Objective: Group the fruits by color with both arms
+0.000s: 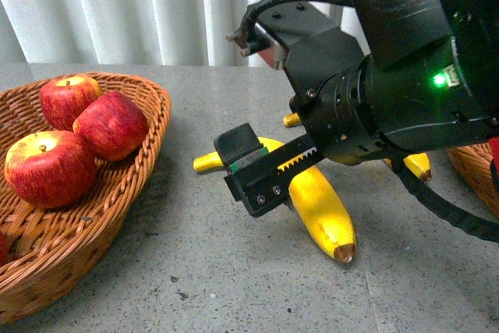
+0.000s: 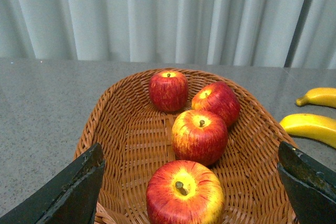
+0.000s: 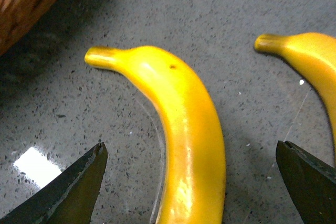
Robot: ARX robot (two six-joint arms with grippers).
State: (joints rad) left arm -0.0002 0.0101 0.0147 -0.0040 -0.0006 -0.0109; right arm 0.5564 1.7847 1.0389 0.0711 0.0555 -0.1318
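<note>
Over the grey table (image 1: 179, 271), the right arm (image 1: 405, 76) sits between the wicker basket (image 1: 148, 130) and a 2nd basket (image 1: 475, 169) at the edge — a wide swing could clip either rim. The right gripper (image 3: 190, 148) straddles 1 banana (image 3: 184, 124) with jaws spread wide, a 2nd banana (image 3: 315, 61) lying near 1 finger, so an off-centre close could shove that neighbour or let the glossy curve slip. The left gripper (image 2: 190, 149), also wide and empty, hovers over the 4 apples (image 2: 200, 136) in the wicker basket — a low pass would scatter them
</note>
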